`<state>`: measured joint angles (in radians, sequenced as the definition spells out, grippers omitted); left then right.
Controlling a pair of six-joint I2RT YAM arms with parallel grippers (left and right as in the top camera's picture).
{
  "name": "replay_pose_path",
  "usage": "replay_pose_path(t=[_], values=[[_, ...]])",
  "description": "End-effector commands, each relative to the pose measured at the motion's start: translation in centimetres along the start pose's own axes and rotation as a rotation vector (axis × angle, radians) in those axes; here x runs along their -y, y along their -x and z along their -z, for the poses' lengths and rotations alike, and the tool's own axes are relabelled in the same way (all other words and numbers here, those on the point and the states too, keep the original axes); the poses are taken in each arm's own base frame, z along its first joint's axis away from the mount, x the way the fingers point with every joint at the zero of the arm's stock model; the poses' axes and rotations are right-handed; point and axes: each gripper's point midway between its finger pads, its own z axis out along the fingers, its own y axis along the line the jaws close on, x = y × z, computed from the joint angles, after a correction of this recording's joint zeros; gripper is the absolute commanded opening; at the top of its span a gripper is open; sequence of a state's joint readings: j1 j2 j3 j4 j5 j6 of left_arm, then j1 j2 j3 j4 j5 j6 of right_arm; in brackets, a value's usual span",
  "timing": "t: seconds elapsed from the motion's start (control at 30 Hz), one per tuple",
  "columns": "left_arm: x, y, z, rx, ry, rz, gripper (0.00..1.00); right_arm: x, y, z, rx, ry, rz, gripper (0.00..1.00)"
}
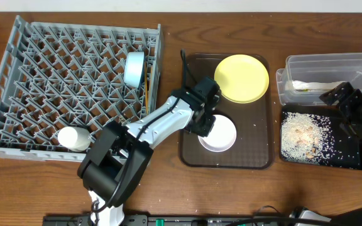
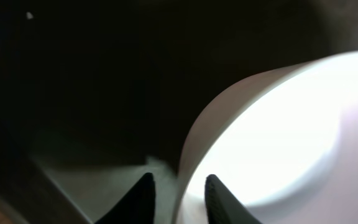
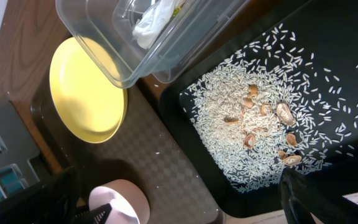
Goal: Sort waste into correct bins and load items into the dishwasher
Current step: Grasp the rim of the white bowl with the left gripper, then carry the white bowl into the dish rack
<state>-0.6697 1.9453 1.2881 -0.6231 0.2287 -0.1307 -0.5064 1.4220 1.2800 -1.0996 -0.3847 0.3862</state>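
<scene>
Two dark fingertips (image 2: pixel 138 198) of the left gripper (image 1: pixel 204 123) sit closest, straddling the wall of the white bowl (image 2: pixel 278 137). One is outside the rim and the other inside, over the hollow. A sliver of gap shows on either side of the wall, so the fingers look narrowly parted and not yet pinched on it. That placement suits a lift by the edge, since the bowl seems too wide to take across. It rests on the brown serving tray (image 1: pixel 256 154).

Beyond these fingers on the same tray lies the yellow plate (image 1: pixel 242 78), near the bowl but not touching it. To their left stands the dish rack (image 1: pixel 43 69), whose near wall would have to be cleared on the way in. Just inside that wall a blue bowl (image 1: pixel 134 68) stands on edge among the pegs with a thin wooden stick (image 1: pixel 148 85) beside it. A white cup (image 1: pixel 73 138) lies at the middle of the rack's front side.

Well apart, the right gripper (image 1: pixel 343 103) hangs with its fingers spread wide and empty, over the meeting of the clear tub (image 1: pixel 357 63) and the black tray (image 1: pixel 351 160). Under them rice (image 3: pixel 260 112) is scattered on the black tray, and crumpled white paper (image 3: pixel 154 22) lies in the tub.
</scene>
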Motion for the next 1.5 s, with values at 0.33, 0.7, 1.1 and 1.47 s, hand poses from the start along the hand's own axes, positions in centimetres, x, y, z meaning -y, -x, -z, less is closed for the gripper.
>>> replay_pose_path(t=[0.33,0.7,1.1,1.47], values=[[-1.4,0.5,0.8,0.001,0.065,0.028,0.07,-0.3,0.3,0.7,0.025,0.008,0.001,0.99],[-12.8,3.3,23.9,0.306,0.882,0.121,0.08,-0.3,0.3,0.7,0.025,0.008,0.001,0.99],[-19.7,-3.5,30.8,0.221,1.319,0.295,0.08,-0.3,0.3,0.7,0.025,0.008,0.001,0.99],[-22.9,-6.0,26.2,0.214,1.388,0.416,0.08,-0.3,0.3,0.7,0.025,0.008,0.001,0.99]])
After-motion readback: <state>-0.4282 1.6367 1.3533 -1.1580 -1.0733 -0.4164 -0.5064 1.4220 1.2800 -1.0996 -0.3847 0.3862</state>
